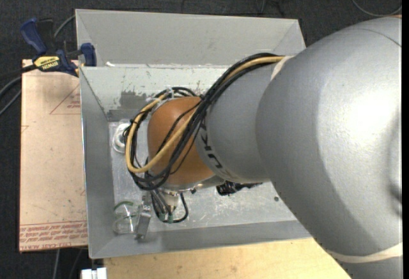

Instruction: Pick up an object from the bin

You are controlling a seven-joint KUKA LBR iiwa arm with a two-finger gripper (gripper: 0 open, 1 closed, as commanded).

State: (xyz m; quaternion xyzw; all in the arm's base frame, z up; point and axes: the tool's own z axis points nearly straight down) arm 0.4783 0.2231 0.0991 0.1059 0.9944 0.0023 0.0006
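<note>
jaws just beside a clear glassy lump (124, 217) low-left in the bin (96, 175).

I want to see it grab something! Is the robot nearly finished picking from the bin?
Not yet. Done: the gripper is down inside the bin, at the view's lower-left corner. In hand: it sits right beside a clear glassy thing there; I cannot tell whether it holds it. Left: grabbing and lifting something out. A silvery round thing lies further back.
</note>
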